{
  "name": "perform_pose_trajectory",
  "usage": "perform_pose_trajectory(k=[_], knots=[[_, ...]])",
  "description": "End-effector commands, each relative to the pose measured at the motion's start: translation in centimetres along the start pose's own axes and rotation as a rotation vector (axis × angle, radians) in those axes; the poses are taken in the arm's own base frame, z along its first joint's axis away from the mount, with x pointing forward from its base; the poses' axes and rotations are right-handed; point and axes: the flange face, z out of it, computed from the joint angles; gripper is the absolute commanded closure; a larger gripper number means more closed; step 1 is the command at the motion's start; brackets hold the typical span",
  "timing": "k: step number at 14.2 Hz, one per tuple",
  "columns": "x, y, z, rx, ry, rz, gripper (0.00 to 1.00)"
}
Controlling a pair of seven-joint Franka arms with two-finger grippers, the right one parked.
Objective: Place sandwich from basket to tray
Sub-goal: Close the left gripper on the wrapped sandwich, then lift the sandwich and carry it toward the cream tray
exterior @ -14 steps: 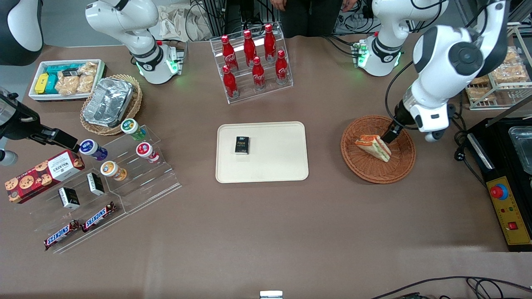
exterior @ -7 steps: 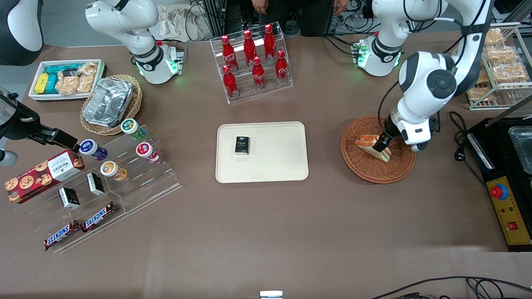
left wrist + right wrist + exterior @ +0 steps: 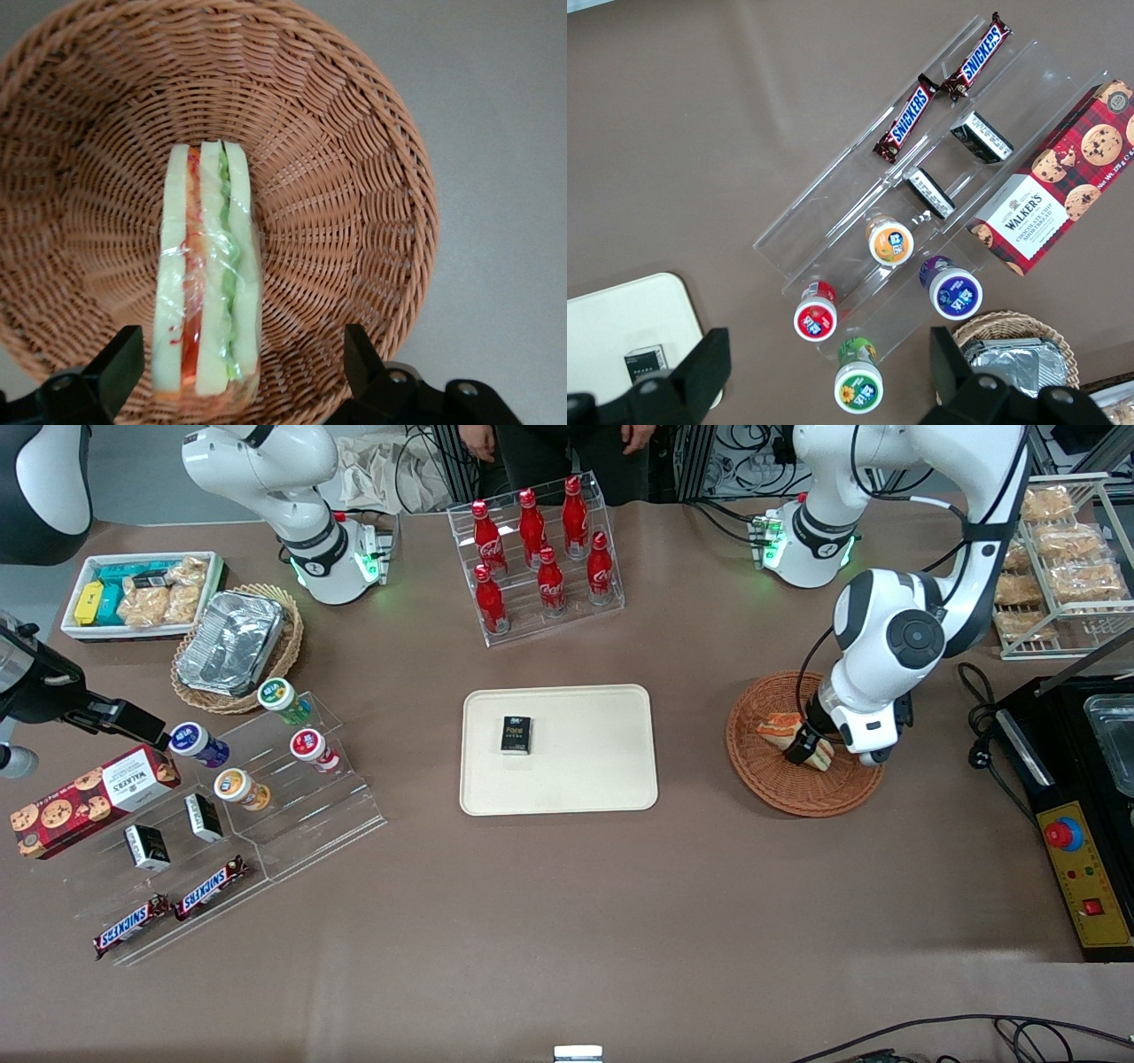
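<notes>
The working arm is made of glossy white rounded shells with dark grey round caps at the joints, and a thin black cable runs along it. Its base glows with a green light, and the gripper, above the basket, has black fingers with small screws.

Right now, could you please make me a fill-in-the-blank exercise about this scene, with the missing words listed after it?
1. The sandwich lies in the ____.
2. The pincer is ____, above the sandwich.
3. On the tray lies only a small ____ box.
4. The rack holds six red ____.

Missing words: basket; open; black; bottles
</notes>
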Motion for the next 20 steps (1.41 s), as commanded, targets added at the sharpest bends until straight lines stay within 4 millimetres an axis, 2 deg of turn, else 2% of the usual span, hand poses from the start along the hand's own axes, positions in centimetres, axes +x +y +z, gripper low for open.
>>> perform_pose_trajectory(k=[1, 3, 4, 5, 9, 11, 13, 15, 17, 20], knots=[[-0.8, -0.5, 1.4, -0.005, 0.007, -0.014, 0.00], [-0.7, -0.6, 2.3, 0.003, 0.003, -0.019, 0.00], [-0.8, -0.4, 2.6, -0.007, 0.006, -0.019, 0.24], [-1.2, -0.4, 2.9, -0.010, 0.009, -0.027, 0.52], [-0.9, -0.4, 3.3, -0.008, 0.034, -0.007, 1.00], [-0.9, -0.3, 2.5, -0.022, 0.041, -0.007, 1.00], [-1.1, -0.1, 0.3, -0.048, 0.056, -0.001, 1.00], [-1.7, 0.2, -3.0, -0.047, 0.066, 0.031, 1.00], [-2.8, 1.2, -7.6, -0.046, 0.089, 0.111, 1.00], [-4.3, 4.5, -15.4, 0.016, 0.072, 0.172, 1.00]])
